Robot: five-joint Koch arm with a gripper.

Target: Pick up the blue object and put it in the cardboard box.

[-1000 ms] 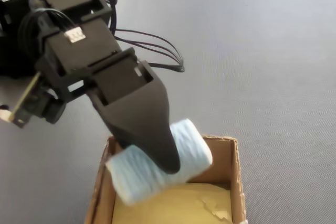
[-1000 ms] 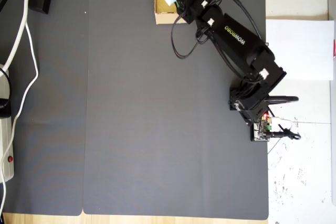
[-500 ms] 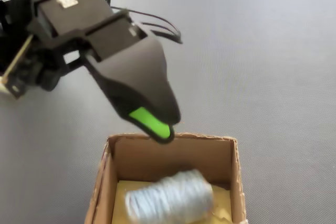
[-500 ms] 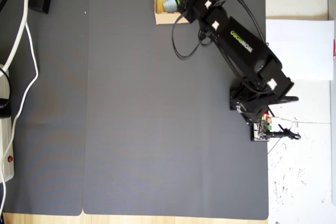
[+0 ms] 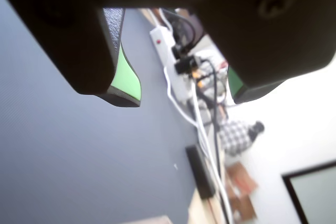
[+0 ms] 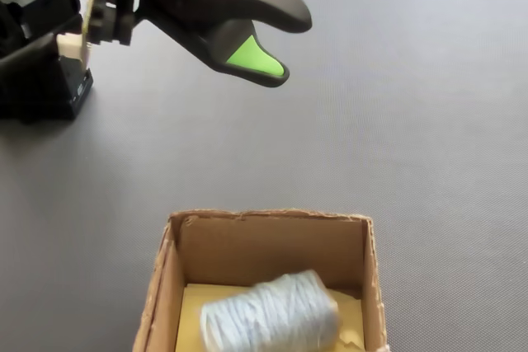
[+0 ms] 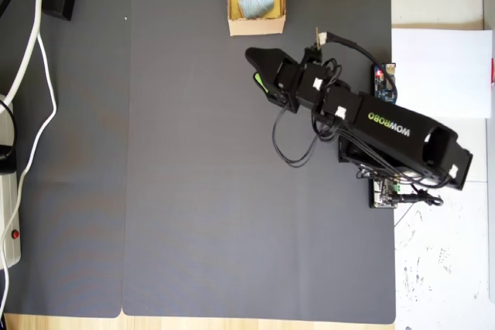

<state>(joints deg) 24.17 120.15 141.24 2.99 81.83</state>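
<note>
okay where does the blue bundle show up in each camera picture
Wrist view: not in it.
Fixed view: bottom centre, the blue bundle lies inside the cardboard box.
Overhead view: top centre, in the box.
Shared landmark: the green-padded gripper, empty.

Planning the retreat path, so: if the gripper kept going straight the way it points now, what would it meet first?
In the overhead view the gripper points across the dark mat, passing beside the cardboard box. It would probably meet bare mat first, though its height is unclear.
</note>
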